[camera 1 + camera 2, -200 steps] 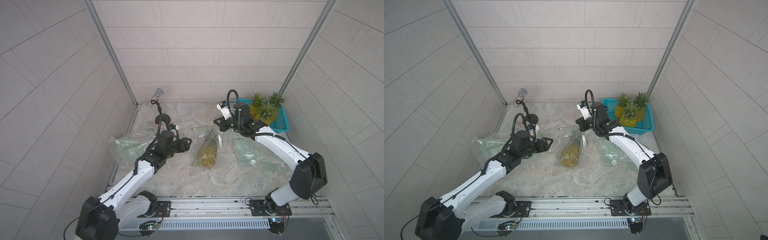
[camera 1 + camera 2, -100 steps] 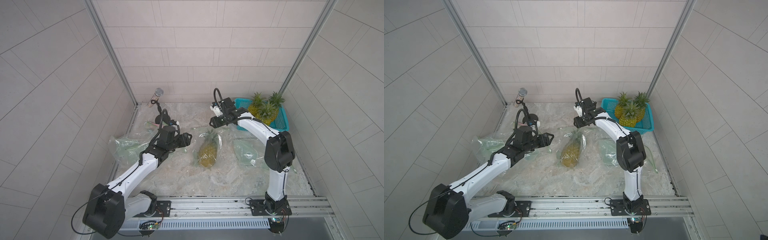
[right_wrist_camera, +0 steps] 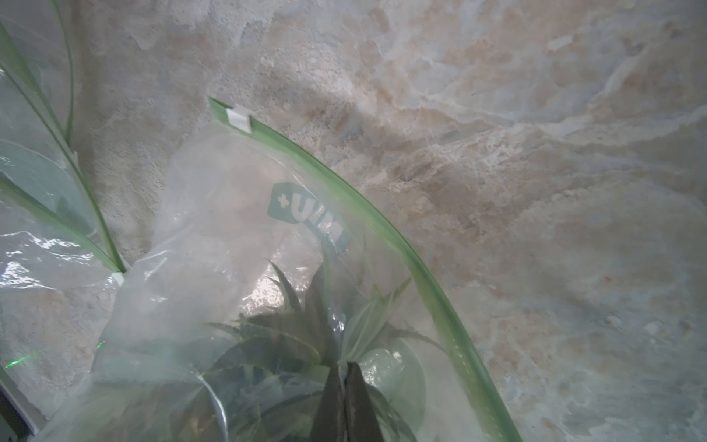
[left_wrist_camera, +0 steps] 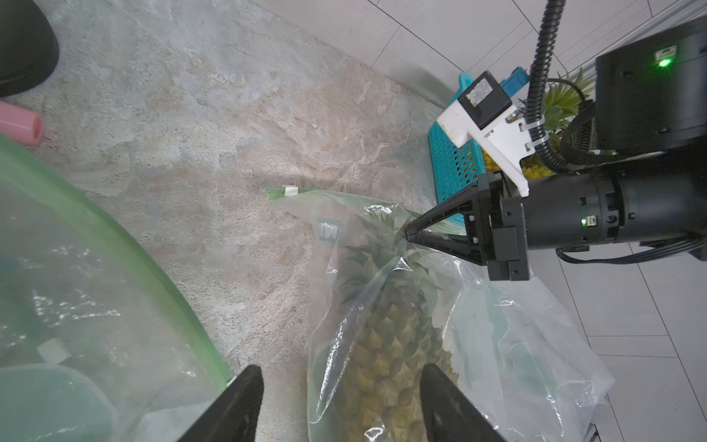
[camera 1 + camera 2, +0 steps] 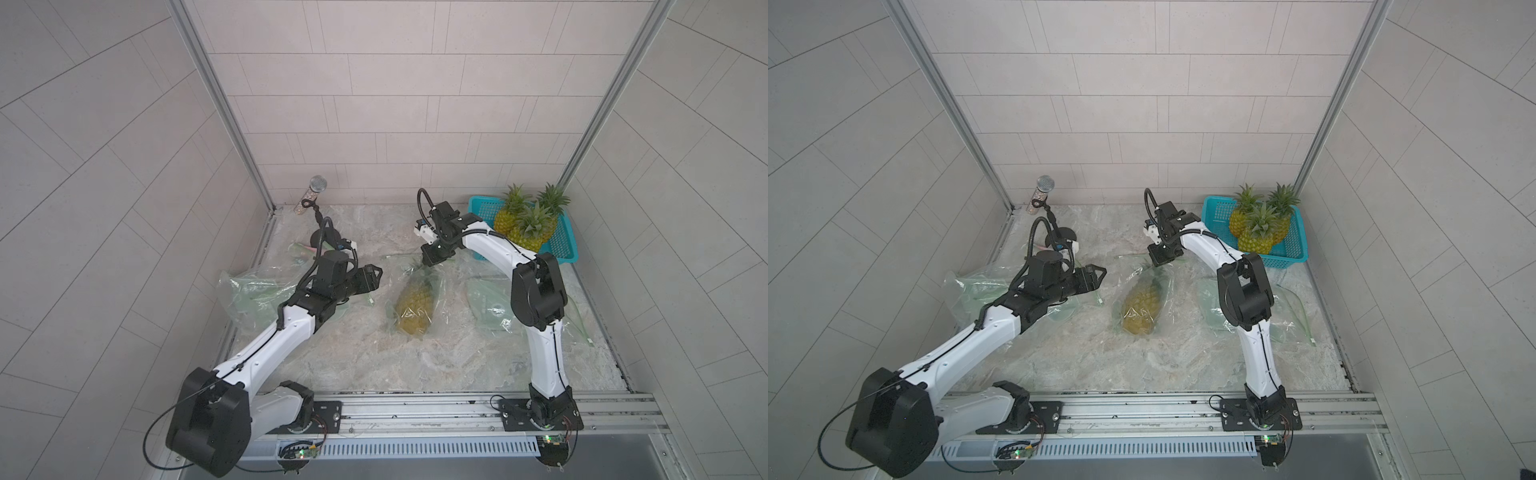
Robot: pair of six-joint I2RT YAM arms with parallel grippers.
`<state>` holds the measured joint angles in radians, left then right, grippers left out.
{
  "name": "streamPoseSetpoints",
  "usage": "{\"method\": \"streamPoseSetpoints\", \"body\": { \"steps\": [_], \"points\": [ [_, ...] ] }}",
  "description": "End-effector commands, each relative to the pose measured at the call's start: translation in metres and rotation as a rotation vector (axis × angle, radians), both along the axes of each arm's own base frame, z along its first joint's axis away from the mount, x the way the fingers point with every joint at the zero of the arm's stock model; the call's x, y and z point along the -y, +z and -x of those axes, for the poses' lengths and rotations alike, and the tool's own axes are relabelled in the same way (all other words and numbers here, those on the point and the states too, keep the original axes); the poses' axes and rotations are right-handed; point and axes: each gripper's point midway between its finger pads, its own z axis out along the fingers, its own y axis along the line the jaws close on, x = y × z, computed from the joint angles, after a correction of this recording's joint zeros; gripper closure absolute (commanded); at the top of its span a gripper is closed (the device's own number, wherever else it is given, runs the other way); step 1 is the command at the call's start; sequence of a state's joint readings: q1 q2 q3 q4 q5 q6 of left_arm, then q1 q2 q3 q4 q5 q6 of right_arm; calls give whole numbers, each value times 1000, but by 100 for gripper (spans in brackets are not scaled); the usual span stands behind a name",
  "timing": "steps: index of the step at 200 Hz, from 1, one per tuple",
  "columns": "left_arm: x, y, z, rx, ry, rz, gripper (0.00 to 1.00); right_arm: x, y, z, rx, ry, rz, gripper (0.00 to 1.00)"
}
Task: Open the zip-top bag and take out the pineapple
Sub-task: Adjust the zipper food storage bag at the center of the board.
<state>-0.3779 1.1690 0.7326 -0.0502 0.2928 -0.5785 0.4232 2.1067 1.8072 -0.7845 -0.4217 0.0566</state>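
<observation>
**A:** Where is the fruit?

**B:** In the middle of the table. The zip-top bag lies flat, with the pineapple inside it, crown toward the back wall.

**A:** Why is the right arm hunched over it?

**B:** Its elbow is high and its wrist dips down. The right gripper is pinched tight on the film just above the crown leaves, probably to lift that layer clear. I can't tell whether a leaf is caught too.

**A:** And the left?

**B:** It stretches low across the table. The left gripper is spread wide and empty, aimed at the bag's side, near it but not touching. I'd say it's poised to take the fruit.

**A:** Is the bag open?

**B:** The slider sits at one end of the green track. I can't tell whether the mouth is parted.
</observation>
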Motion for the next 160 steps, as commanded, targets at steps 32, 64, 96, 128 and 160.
{"method": "streamPoseSetpoints", "body": {
  "steps": [32, 64, 96, 128, 160],
  "points": [
    [-4, 20, -9, 47, 5, 24, 30, -7, 112, 13, 331, 43, -198, 100],
    [-2, 36, -7, 76, -20, 65, 30, -8, 157, 32, 539, 58, -339, 100],
    [5, 54, -3, 125, -64, 115, 30, -6, 178, 53, 629, 91, -405, 100],
    [9, 69, -1, 201, -89, 158, 30, -7, 179, 65, 630, 110, -433, 100],
    [10, 80, -6, 241, -108, 246, 33, -5, 180, 74, 637, 109, -471, 100]
  ]
}}
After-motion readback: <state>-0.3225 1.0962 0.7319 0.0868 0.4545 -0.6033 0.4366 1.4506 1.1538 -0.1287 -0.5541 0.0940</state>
